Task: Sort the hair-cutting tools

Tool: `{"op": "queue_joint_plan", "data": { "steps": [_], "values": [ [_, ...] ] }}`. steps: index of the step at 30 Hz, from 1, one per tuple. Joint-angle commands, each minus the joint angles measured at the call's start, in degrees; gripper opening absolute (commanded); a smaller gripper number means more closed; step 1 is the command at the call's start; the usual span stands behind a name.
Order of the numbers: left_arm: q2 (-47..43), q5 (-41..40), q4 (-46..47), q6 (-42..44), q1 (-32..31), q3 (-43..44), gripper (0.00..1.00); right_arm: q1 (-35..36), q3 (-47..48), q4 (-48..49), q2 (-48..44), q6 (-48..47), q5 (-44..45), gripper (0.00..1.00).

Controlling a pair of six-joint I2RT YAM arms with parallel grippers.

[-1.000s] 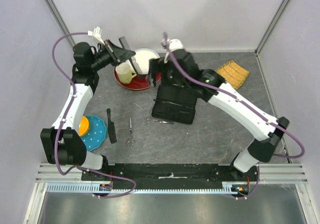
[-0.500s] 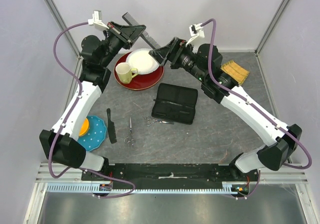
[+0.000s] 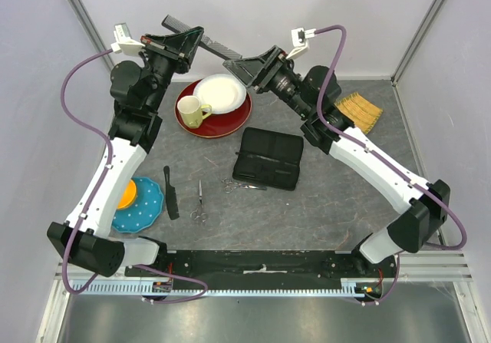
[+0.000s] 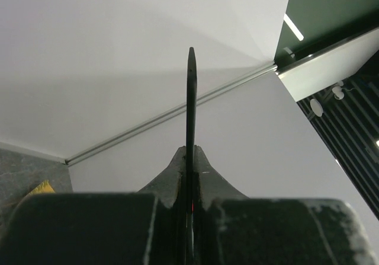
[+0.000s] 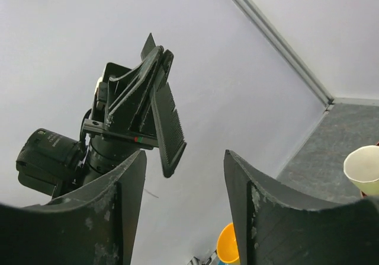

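My left gripper [image 3: 196, 42] is raised high at the back, shut on a slim black comb [image 3: 219, 49] that sticks out to the right. In the left wrist view the comb [image 4: 190, 105] stands edge-on between the closed fingers. My right gripper [image 3: 232, 65] is also raised, open and facing the comb's free end. In the right wrist view the comb [image 5: 167, 128] hangs just beyond the left finger [image 5: 127, 185], touching neither finger. On the table lie a handled black comb [image 3: 170, 193], silver scissors [image 3: 199, 202] and a second pair [image 3: 242, 184].
A flat black case [image 3: 268, 157] lies mid-table. A red plate [image 3: 230, 120] at the back holds a white plate [image 3: 220, 93] and a cream mug [image 3: 192, 111]. A blue plate [image 3: 149, 201] with an orange bowl [image 3: 127, 193] sits left. A yellow mat [image 3: 357, 111] lies at the back right.
Both arms rose higher. The left lifted the comb up and back. The right swung up to face the comb, and its jaws narrowed.
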Motion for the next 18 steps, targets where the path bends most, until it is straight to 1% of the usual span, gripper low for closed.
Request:
{"op": "queue_joint_plan", "data": {
  "steps": [1,4,7,10,13,15,17,18],
  "values": [
    [-0.6,-1.4,1.5,-3.6,-0.1,0.1,0.02,-0.2,3.6,4.7,2.6,3.2,-2.1,0.59],
    [-0.5,-1.0,1.8,-3.7,-0.1,-0.4,0.02,-0.1,5.1,4.5,3.5,3.4,-2.2,0.53],
    [-0.6,0.0,3.3,-4.5,-0.1,-1.8,0.02,-0.2,5.4,4.8,3.7,3.7,-2.4,0.5],
    [-0.7,0.3,3.8,-4.8,-0.1,-2.5,0.02,-0.2,5.2,5.9,3.5,4.1,-2.8,0.5],
    [-1.1,0.5,3.8,-4.9,-0.1,-3.3,0.02,-0.3,4.9,6.8,3.2,4.3,-3.2,0.52],
    [-1.4,0.4,3.9,-4.9,-0.1,-3.7,0.02,-0.3,4.7,6.9,3.2,4.5,-3.2,0.51],
    [-1.8,0.1,3.9,-4.9,-0.1,-4.3,0.02,-0.5,4.5,7.4,3.2,5.0,-3.3,0.48],
    [-2.1,0.1,3.9,-4.8,-0.1,-4.4,0.02,-0.5,4.1,7.7,3.2,5.4,-3.3,0.43]
  ]
}}
